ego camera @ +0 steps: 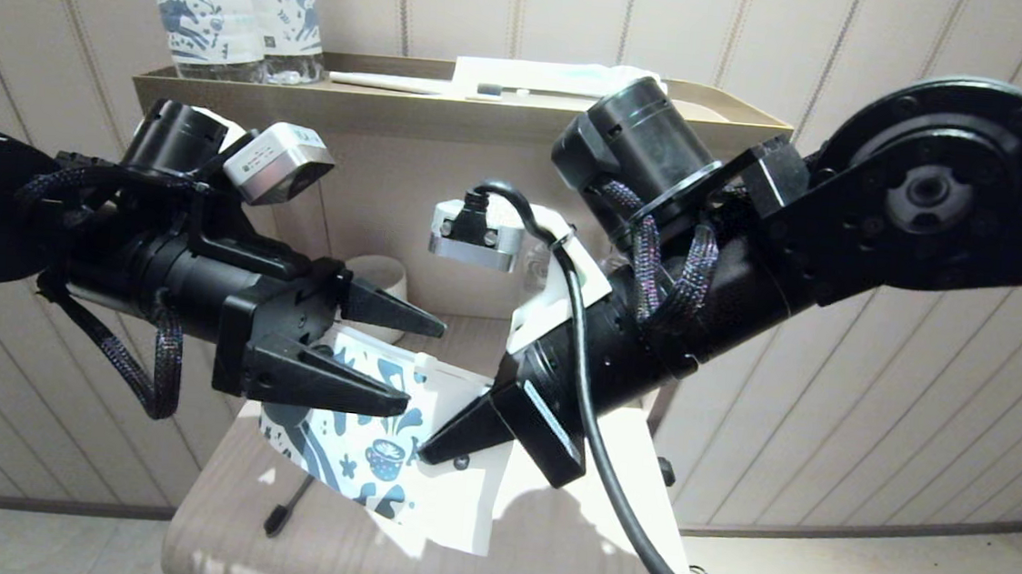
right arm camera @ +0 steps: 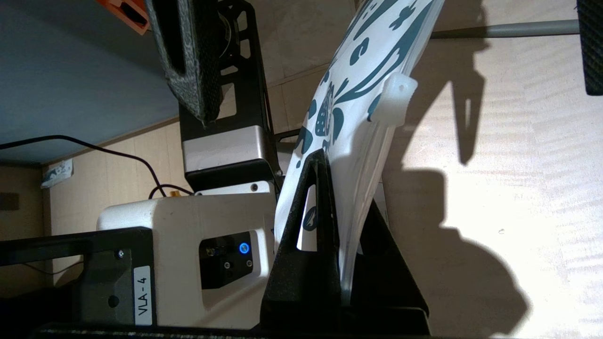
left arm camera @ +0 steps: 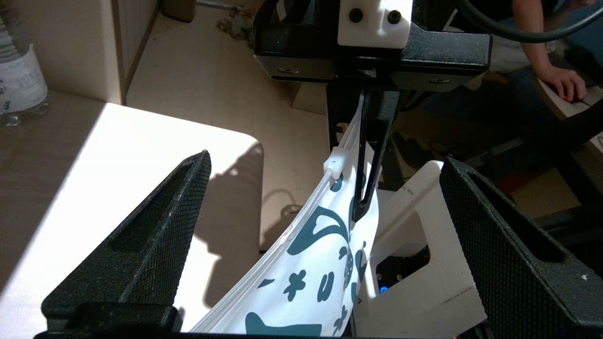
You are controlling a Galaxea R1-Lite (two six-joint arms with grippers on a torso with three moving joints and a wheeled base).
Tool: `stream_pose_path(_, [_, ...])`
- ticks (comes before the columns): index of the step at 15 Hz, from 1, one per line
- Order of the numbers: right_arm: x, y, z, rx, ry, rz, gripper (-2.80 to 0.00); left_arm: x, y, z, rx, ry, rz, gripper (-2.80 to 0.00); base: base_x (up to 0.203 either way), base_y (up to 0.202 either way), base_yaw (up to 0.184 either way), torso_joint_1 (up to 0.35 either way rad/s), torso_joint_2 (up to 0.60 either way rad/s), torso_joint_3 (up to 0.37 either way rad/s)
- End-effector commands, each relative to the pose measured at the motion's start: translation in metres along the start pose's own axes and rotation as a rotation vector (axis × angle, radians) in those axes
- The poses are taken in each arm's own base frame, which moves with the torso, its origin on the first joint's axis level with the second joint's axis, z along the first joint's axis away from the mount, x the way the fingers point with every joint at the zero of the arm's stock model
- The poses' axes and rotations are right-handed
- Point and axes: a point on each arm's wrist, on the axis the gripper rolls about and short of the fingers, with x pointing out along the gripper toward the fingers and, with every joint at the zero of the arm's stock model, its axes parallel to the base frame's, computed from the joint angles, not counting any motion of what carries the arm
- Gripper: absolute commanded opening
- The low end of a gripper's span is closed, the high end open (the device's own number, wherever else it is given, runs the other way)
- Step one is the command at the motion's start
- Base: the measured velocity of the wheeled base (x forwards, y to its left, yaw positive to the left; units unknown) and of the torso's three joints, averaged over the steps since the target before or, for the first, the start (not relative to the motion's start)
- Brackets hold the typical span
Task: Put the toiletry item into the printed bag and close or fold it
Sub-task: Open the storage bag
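I am gripping the bag in my right gripper, fingers clamped on its zip edge above the table. My left gripper is spread wide around the bag, holding nothing.

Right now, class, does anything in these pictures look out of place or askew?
Yes. The toothbrush lies on the table beneath the printed pouch, not inside it. The right gripper holds the pouch up, tilted.

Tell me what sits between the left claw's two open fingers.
The printed bag, with its zip edge, hangs between the left claw's open fingers, untouched by them. The right claw pinches it beyond. Left wrist view shows this.
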Motion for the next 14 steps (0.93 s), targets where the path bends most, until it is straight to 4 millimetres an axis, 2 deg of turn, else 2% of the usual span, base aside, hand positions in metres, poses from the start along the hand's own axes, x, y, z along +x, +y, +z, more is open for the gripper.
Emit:
stream_pose_path(1, [-0.0024, -0.0011, -0.0004, 0.006, -0.002, -0.002, -2.80, 0.0027, 0.0042, -0.0014, -0.006, 0.009, 0.003, 0.00, 0.000, 0.000, 0.000, 0.000, 0.00, 0.000])
stream_pose_path(6, [-0.0047, -0.0022, 0.0001, 0.006, -0.011, -0.008, -2.80, 0.0039, 0.0107, -0.0003, -0.007, 0.008, 0.006, 0.00, 0.000, 0.000, 0.000, 0.000, 0.00, 0.000])
stream_pose_path(14, [-0.0031, -0.0026, -0.0005, 0.015, -0.006, -0.006, -2.80, 0.0034, 0.0100, 0.0017, -0.011, 0.007, 0.008, 0.00, 0.000, 0.000, 0.000, 0.000, 0.00, 0.000])
